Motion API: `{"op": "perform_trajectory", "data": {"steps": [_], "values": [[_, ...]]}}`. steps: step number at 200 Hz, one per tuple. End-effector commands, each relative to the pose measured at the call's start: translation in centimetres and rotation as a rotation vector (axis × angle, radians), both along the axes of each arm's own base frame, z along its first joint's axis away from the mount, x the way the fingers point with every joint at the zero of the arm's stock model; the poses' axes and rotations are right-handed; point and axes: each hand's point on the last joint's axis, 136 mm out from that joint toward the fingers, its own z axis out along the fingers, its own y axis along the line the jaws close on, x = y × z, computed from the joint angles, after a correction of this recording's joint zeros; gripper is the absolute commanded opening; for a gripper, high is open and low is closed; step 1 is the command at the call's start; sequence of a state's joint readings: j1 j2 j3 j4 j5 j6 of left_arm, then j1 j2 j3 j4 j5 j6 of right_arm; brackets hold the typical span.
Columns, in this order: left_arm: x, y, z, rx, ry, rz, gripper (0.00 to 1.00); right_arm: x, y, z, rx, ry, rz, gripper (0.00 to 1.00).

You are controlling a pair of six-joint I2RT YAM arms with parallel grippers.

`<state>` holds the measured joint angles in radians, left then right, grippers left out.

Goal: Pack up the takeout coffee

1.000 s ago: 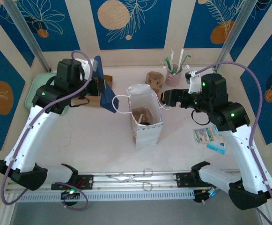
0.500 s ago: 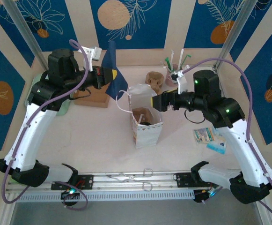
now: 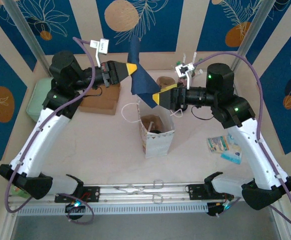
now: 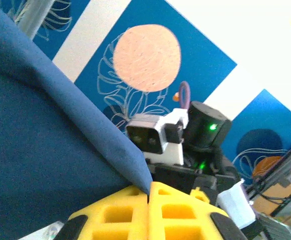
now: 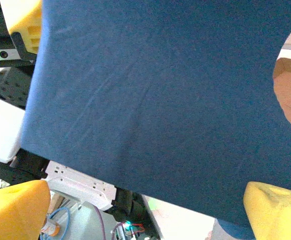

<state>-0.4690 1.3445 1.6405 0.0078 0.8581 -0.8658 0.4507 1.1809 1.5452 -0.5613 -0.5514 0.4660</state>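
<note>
Blue cloth [image 3: 141,87], pinched by the left tool [image 3: 131,68], partly hides the right tool [image 3: 158,98] and its spread fingers; it hangs higher than a second ago, above the bag [image 3: 158,137].

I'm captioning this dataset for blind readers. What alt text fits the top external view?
The left gripper, shut, holds a dark blue cloth up in the air while the open right gripper meets its lower corner. Below them a white paper bag stands open on the table.

Blue leaf-patterned wall panels [image 3: 105,40] surround a pale, perhaps pinkish, tabletop [image 3: 95,145].
</note>
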Motion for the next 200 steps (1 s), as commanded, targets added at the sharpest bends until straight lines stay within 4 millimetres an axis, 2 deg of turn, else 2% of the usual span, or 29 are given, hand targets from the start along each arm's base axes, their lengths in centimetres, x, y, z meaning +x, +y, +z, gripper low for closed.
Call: {"op": "perform_trajectory", "data": {"steps": [1, 36, 127, 141, 167, 200], "values": [[-0.6, -0.7, 1.3, -0.097, -0.009, -0.104, 0.0, 0.8, 0.4, 0.0, 0.022, 0.012, 0.009, 0.99], [-0.8, -1.7, 1.0, -0.118, 0.01, -0.153, 0.0, 1.9, 0.2, -0.3, 0.013, 0.006, -0.024, 0.99], [-2.2, -4.6, 1.1, -0.208, 0.053, -0.296, 0.0, 2.2, 1.5, 0.7, 0.075, -0.035, 0.059, 0.99], [-2.0, -4.8, 0.8, -0.216, 0.067, -0.303, 0.0, 2.0, 1.5, 1.0, 0.085, -0.048, 0.065, 0.9], [-2.0, -4.9, 0.4, -0.214, 0.071, -0.305, 0.0, 1.5, 1.2, 1.5, 0.092, -0.064, 0.062, 0.63], [-2.0, -4.8, -0.3, -0.17, 0.059, -0.278, 0.01, 0.9, 0.4, 1.2, 0.074, -0.077, 0.023, 0.36]]}}
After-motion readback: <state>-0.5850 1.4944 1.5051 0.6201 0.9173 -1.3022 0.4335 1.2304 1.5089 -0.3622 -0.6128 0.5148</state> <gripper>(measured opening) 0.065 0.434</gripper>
